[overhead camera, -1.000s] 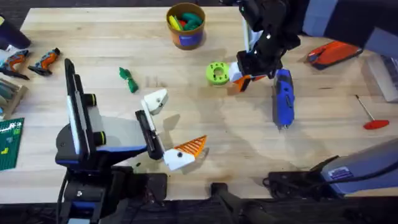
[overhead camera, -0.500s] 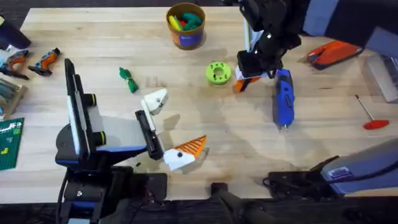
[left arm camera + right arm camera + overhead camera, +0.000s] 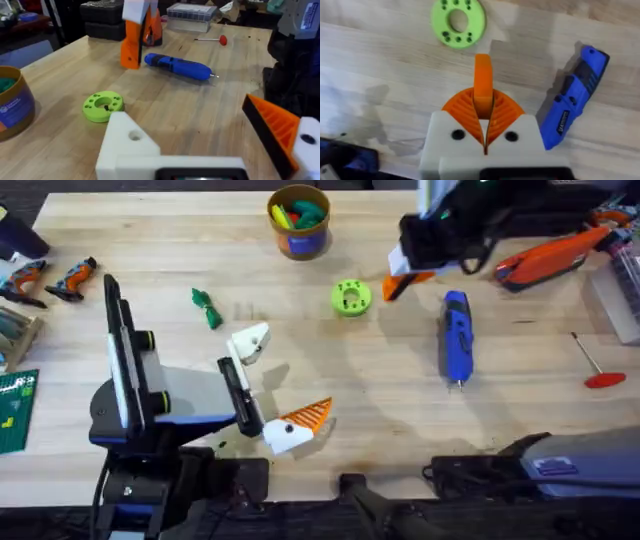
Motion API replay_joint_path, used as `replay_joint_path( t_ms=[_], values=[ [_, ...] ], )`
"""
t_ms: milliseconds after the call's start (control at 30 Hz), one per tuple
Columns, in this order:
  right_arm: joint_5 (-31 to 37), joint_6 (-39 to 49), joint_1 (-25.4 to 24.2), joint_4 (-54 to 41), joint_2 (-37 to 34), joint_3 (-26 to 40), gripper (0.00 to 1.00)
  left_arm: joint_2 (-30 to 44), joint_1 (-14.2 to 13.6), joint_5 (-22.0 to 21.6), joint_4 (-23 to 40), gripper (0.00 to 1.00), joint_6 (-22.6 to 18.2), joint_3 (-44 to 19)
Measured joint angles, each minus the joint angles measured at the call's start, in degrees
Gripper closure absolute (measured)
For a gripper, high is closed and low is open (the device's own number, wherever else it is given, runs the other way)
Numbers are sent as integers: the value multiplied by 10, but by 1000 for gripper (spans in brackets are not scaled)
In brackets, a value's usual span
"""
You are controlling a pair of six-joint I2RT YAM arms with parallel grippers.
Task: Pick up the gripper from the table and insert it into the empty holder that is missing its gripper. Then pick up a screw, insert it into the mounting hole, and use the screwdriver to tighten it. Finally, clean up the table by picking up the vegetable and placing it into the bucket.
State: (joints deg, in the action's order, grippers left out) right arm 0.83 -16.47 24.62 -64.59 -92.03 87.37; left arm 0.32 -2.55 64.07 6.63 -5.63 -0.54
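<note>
The small orange gripper (image 3: 412, 279) hangs above the table (image 3: 330, 370) near its far side, with my right gripper (image 3: 401, 270) shut on it. In the right wrist view the gripper (image 3: 482, 75) sticks out from between the ribbed orange pads (image 3: 506, 111). My left gripper (image 3: 275, 385) stands open low over the table's middle. One of its jaws is the bare white holder (image 3: 250, 341) (image 3: 129, 144); the other carries an orange pad (image 3: 310, 417). The blue screwdriver (image 3: 456, 338) lies right of centre. The green vegetable (image 3: 206, 308) lies left of centre. The bucket (image 3: 298, 222) stands at the far edge. I cannot make out a screw.
A lime-green disc with holes (image 3: 350, 297) lies just left of the held piece. A red-handled driver (image 3: 597, 366) lies at the right, and an orange-and-black hand tool (image 3: 545, 262) at the far right. Small tools (image 3: 45, 278) and a green plate (image 3: 15, 410) sit at the left edge.
My right gripper has lifted the orange gripper off the table beside the green disc and carried it up and toward the far side. The left arm has not moved.
</note>
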Motion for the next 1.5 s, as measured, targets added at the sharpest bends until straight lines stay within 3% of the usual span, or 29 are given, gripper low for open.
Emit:
replay_joint_path(
  t_ms=[200,300,533,700,967,1233,1300,1500],
  values=[
    [-73,0,-24,51,77,0,985,0,0,0,0,15,0,0],
    [-143,0,-40,112,113,-24,986,0,0,0,0,15,0,0],
    [-353,-1,-76,251,139,-152,986,0,0,0,0,15,0,0],
    [-508,-40,-102,421,134,-273,986,0,0,0,0,15,0,0],
    [-690,-201,-125,791,88,-440,986,0,0,0,0,15,0,0],
    [-812,-491,-125,1292,-26,-519,987,0,0,0,0,15,0,0],
    [-829,-555,-125,1344,-49,-520,987,0,0,0,0,15,0,0],
    [-866,-639,-124,1349,-76,-525,987,0,0,0,0,15,0,0]
  ],
)
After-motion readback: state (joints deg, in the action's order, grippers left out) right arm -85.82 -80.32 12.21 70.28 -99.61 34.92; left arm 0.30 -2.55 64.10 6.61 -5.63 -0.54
